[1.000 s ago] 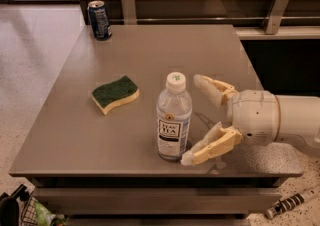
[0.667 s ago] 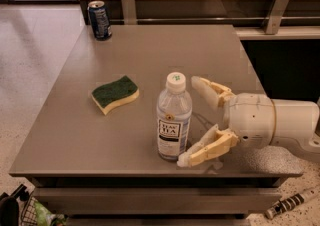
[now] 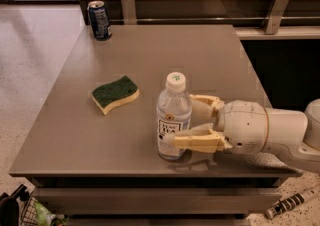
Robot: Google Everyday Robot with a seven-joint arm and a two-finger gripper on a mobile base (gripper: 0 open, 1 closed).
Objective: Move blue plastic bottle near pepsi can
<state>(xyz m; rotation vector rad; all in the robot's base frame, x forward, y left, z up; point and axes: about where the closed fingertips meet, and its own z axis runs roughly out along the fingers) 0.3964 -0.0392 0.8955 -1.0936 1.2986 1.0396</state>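
At the near edge of the grey table (image 3: 165, 55), the clear bluish plastic bottle (image 3: 173, 112) is straddled upright by the cream two-finger gripper (image 3: 182, 121). Whether it is clamped cannot be told. Light, thin-walled and slick, the bottle is best held gently at its label. The dark blue pepsi can (image 3: 100, 20) stands well apart.
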